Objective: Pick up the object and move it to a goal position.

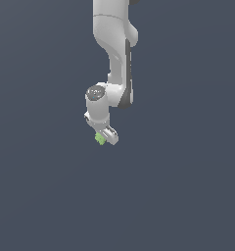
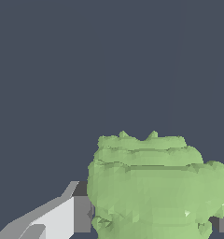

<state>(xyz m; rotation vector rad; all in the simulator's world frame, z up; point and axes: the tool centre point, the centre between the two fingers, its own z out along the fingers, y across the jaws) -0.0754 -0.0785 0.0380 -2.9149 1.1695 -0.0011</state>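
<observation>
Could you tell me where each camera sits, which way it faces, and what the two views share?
Exterior view: off the arm, set back, facing the white arm, its gripper and the small light-green lumpy object there.
Wrist view: on the wrist, looking along the fingers at the object close up between them.
Shared: object, gripper, plain dark background.

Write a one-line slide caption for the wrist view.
Light-green lumpy object sits low in the frame between the gripper fingers, against a plain dark background.
</observation>
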